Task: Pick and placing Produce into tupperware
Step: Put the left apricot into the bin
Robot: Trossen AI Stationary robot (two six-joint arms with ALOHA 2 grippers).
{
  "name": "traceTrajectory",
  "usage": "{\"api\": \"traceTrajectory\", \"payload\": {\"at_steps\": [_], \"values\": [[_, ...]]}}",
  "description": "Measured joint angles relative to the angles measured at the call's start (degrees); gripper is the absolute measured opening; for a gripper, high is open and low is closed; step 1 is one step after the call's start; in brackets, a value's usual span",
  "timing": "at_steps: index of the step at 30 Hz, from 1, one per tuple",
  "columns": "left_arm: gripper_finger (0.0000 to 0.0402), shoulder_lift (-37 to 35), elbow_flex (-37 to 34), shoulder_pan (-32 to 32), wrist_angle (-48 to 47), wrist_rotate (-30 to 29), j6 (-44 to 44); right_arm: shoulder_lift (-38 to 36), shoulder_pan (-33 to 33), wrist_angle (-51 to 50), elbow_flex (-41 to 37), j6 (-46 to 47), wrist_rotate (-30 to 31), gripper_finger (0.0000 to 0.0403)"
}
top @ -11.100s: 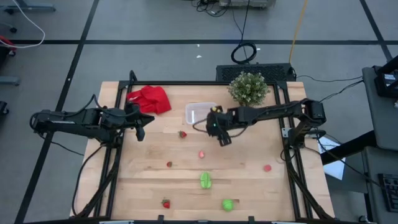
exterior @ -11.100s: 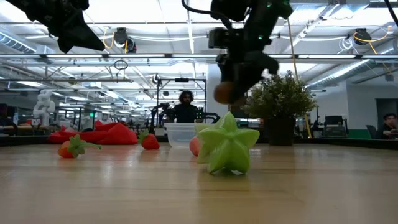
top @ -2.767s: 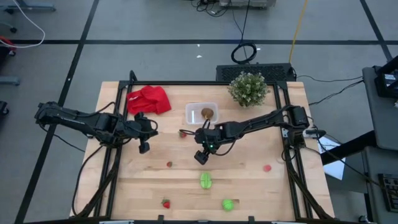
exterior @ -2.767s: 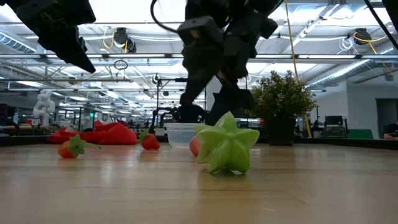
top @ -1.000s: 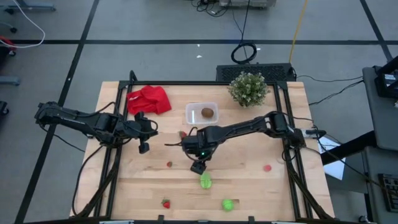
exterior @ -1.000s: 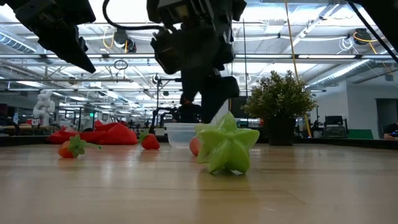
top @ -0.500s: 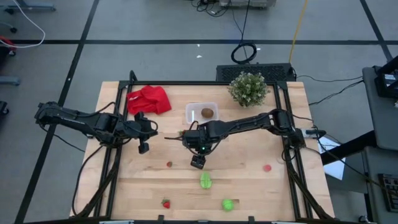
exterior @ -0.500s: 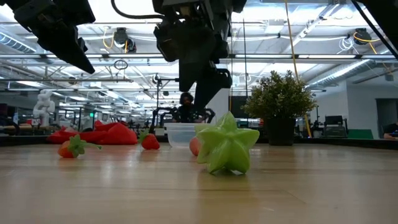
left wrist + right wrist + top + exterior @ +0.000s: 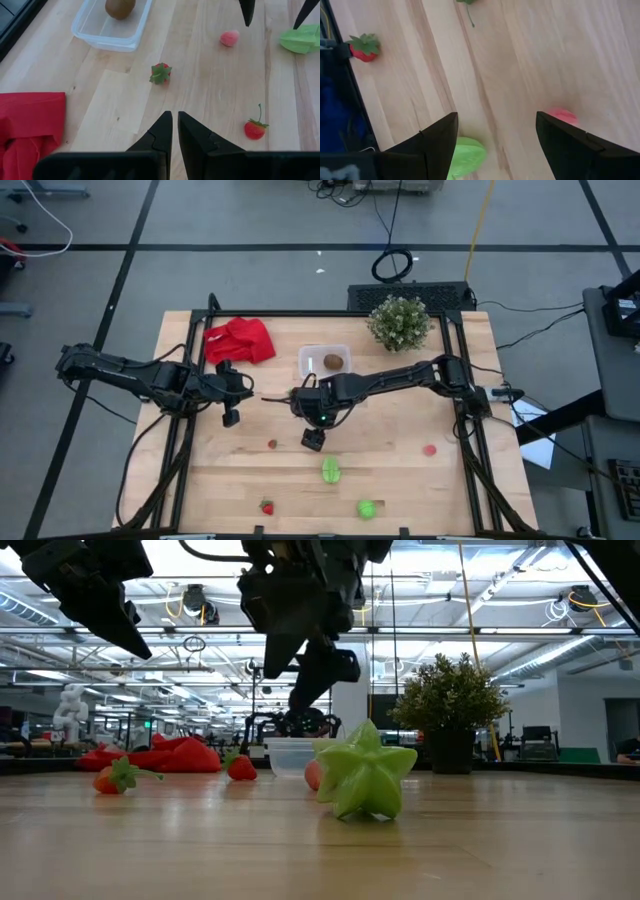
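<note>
Your right end effector hangs spread and empty above the pink strawberry, well short of the tupperware; descend off-centre and it may skid away. Left end effector waits shut.

A brown oval toy fruit lies inside the small clear rectangular plastic container at the table's far middle, between the crumpled red cloth on its left and the bushy green potted plant on its right
</note>
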Motion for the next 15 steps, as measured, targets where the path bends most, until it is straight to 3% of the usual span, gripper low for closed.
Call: {"api": "traceTrajectory", "payload": {"at_steps": [15], "values": [[0.0033, 0.0, 0.0, 0.0, 0.0, 0.0, 0.28, 0.0, -2.07, -3.71, -0.02, -0.08, 0.09, 0.0256]]}}
